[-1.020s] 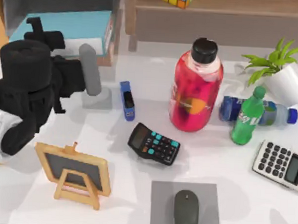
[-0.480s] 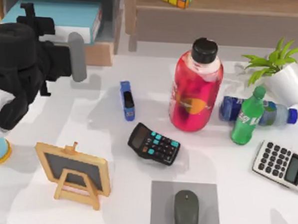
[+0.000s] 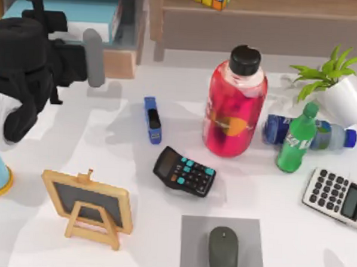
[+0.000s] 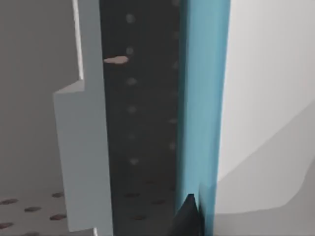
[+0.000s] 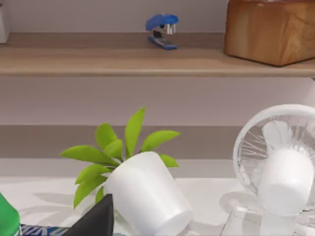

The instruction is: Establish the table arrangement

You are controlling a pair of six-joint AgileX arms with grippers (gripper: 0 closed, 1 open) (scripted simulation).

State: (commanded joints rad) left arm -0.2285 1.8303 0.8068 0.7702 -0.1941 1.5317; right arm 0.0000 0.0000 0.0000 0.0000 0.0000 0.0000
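The white table [image 3: 271,198] carries many items. My left gripper [image 3: 80,59] hangs above its far-left corner, in front of the shelf compartment that holds a blue book [image 3: 71,11]. It is held clear of the tabletop. In the left wrist view a pale grey stepped piece [image 4: 81,147] sits beside a dark dotted panel and a teal strip. In the right wrist view one dark fingertip of my right gripper [image 5: 96,221] points at the white plant pot [image 5: 147,196].
On the table: blue stapler [image 3: 152,120], black calculator [image 3: 184,171], red bottle [image 3: 235,106], green bottle [image 3: 297,140], lying blue bottle [image 3: 322,134], plant pot [image 3: 342,94], white calculator [image 3: 338,197], grey mat [image 3: 190,248] with mouse [image 3: 222,252], chalkboard easel [image 3: 90,203]. A wooden shelf [image 3: 262,24] stands behind, and a white fan [image 5: 280,167].
My left gripper moved back and left toward the shelf. A blue and orange item came into view at the left edge.
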